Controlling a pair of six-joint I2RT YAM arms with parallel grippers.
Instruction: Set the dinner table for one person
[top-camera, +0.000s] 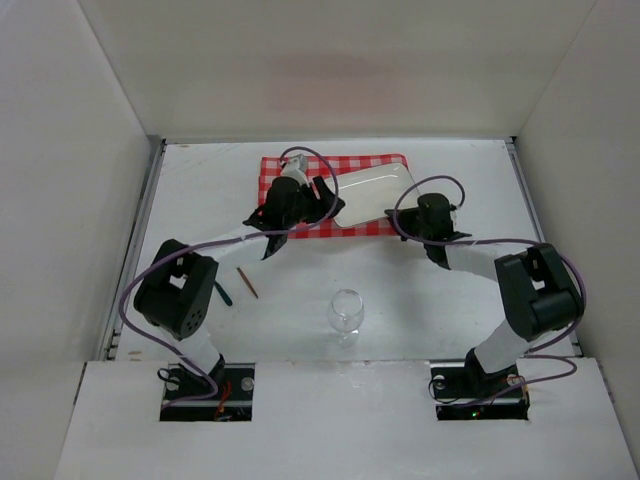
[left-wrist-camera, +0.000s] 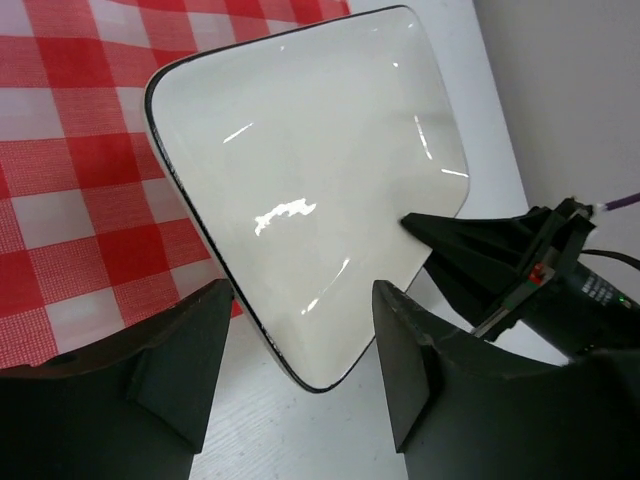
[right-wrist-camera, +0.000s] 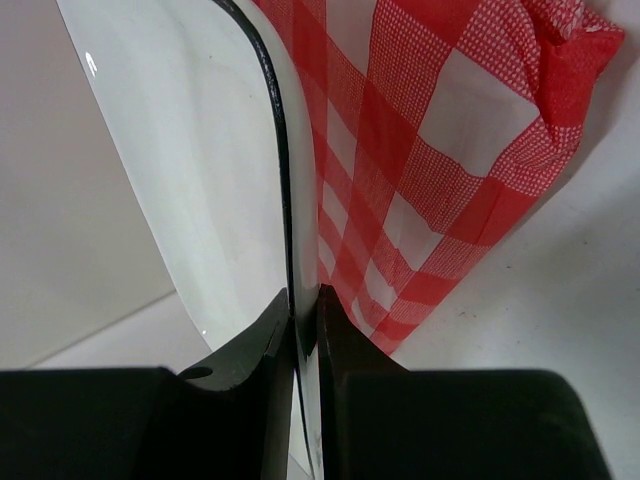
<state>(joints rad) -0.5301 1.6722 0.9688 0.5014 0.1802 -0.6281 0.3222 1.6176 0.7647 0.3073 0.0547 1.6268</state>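
The dinner table (top-camera: 430, 290) carries a red-and-white checked cloth (top-camera: 300, 170) at its far middle. A white rectangular plate (top-camera: 375, 188) with a dark rim is held up above the cloth, tilted. My right gripper (top-camera: 398, 213) is shut on the plate's right rim; in the right wrist view its jaws (right-wrist-camera: 303, 320) pinch the thin edge of the plate (right-wrist-camera: 190, 170). My left gripper (top-camera: 328, 200) stands open at the plate's near left corner. In the left wrist view its fingers (left-wrist-camera: 300, 370) flank that corner of the plate (left-wrist-camera: 310, 190) without touching it.
An upright wine glass (top-camera: 346, 312) stands on the table's near middle. A thin brown stick (top-camera: 247, 283) and a dark utensil (top-camera: 222, 293) lie at the near left. Grey metal strips (top-camera: 140, 240) run along the table's sides, with walls around.
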